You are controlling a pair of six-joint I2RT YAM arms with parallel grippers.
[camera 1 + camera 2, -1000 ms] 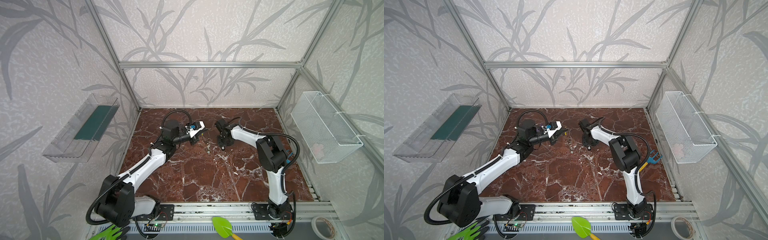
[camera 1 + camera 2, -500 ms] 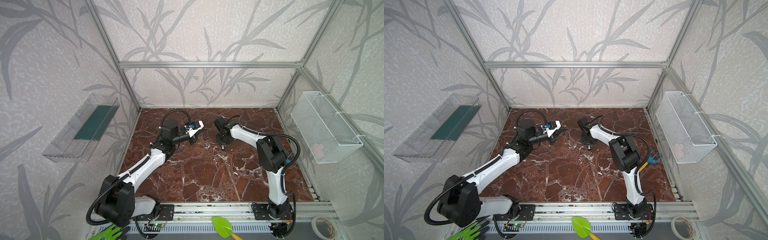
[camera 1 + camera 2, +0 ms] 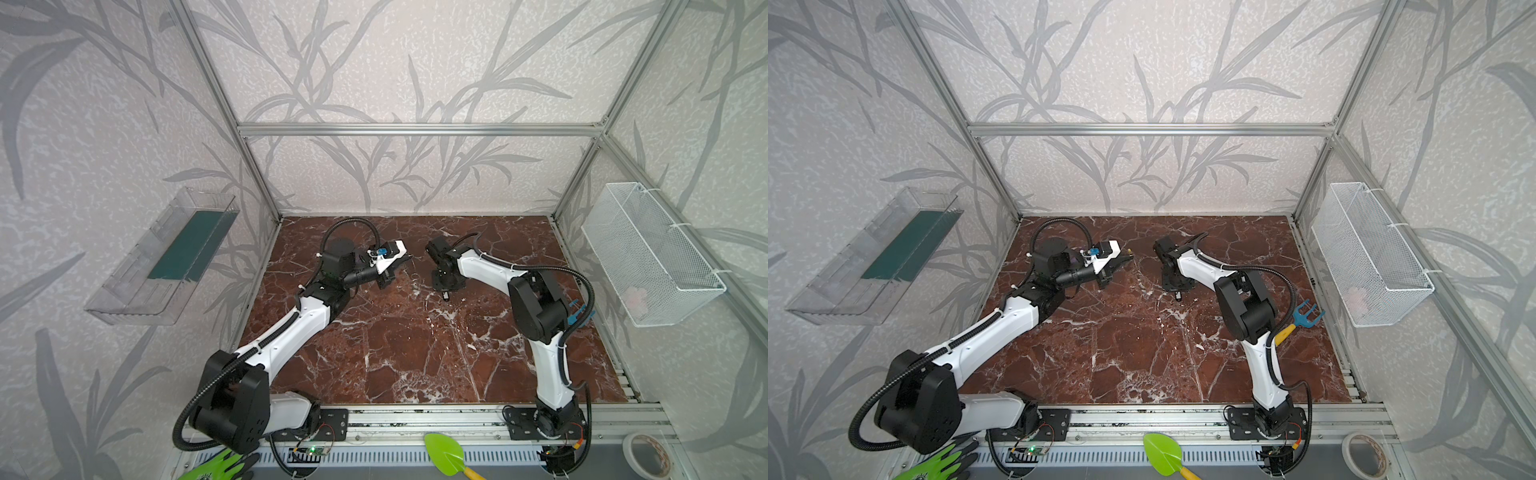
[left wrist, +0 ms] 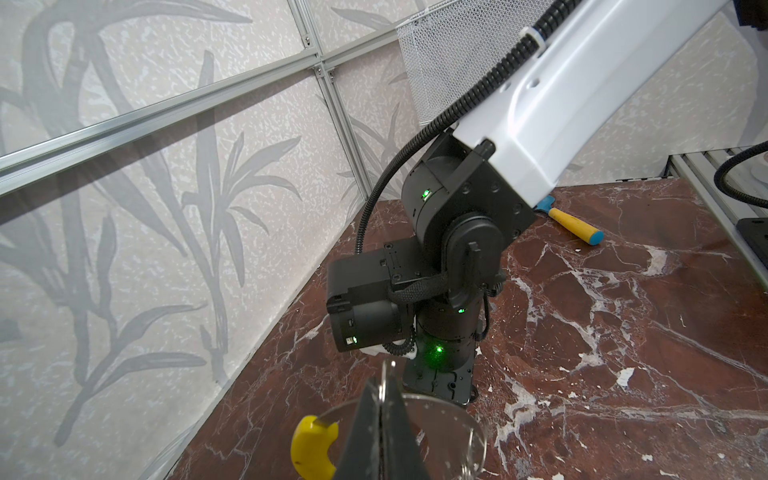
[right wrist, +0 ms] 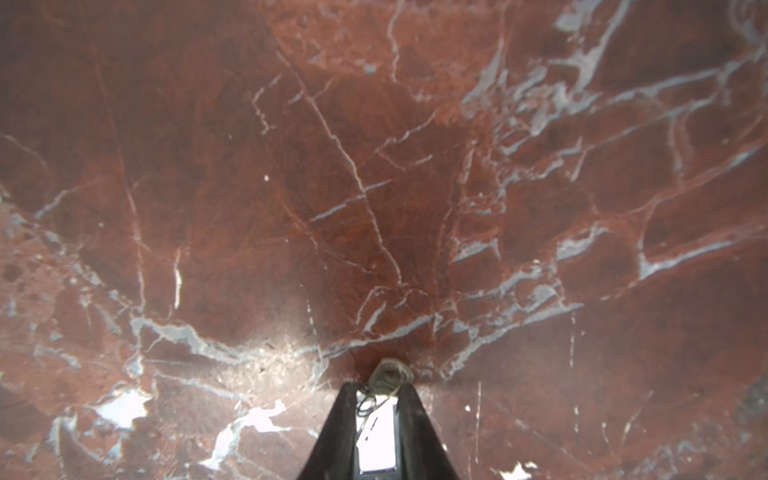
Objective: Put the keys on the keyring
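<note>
You had the left claw pressed together on the keyring, pinching the thin grey hoop edge-on between the fingers. The yellow sleeve sat just beside the pinch, and the rest of the hoop curved out on the other side. That claw hung above the desk near the far edge, left of the middle, in both top views. It pointed across at your right arm.

Your right claw pointed straight down near the far edge, about mid-desk, a small gap away from the left one. It pinched the keys: the pale tag filled the gap between the two dark fingers. A small wire loop poked out past the tips. The tips were low over the red marble. I could not tell if they touched it. The keys were too small to make out in the top views.

A blue hand rake with a yellow handle lay by the right edge of the desk. The green trowel, the green glove and the tape roll lay off the desk, along the front rail. A wire basket hung on the right wall and a clear tray on the left wall.
</note>
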